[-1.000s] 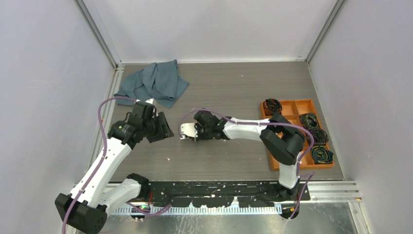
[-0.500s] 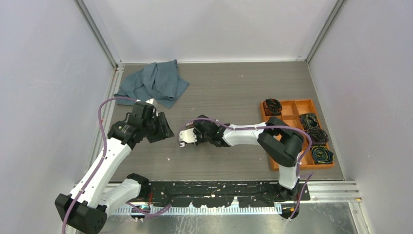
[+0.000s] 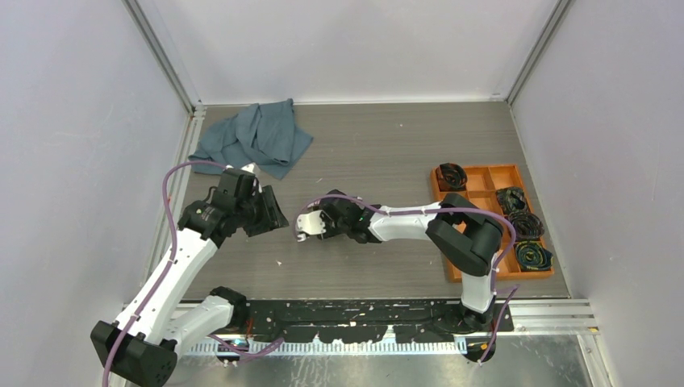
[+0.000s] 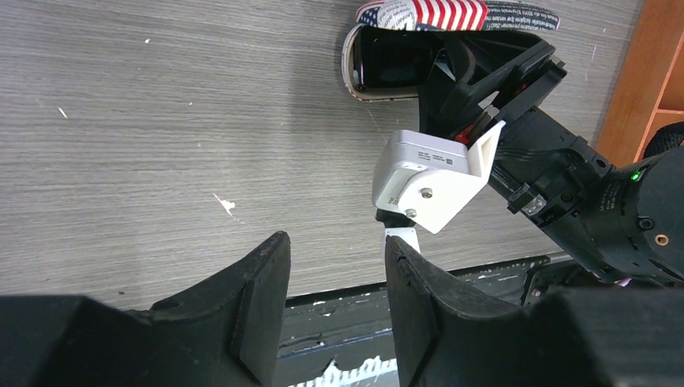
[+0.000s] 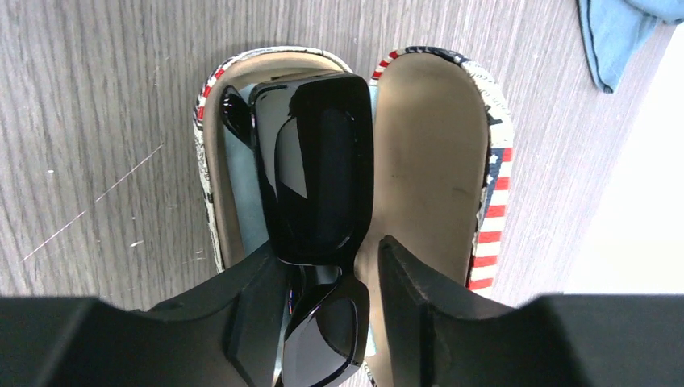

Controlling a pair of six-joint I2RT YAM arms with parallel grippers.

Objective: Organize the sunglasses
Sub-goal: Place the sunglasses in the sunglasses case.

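The sunglasses [image 5: 319,185] are laid inside one half of the open flag-printed case [image 5: 435,161], near the middle of the bench [image 5: 97,121]. The right end effector [image 5: 327,250] is placed around them, and is opening to let them go. The left end effector [image 4: 336,242] is held open and empty. The case is not yet closed

The grey desk [image 3: 387,145] carried a blue cloth [image 3: 256,137] at far left, an orange tray [image 3: 492,168] at right, and an open case [image 5: 435,161] near the middle.
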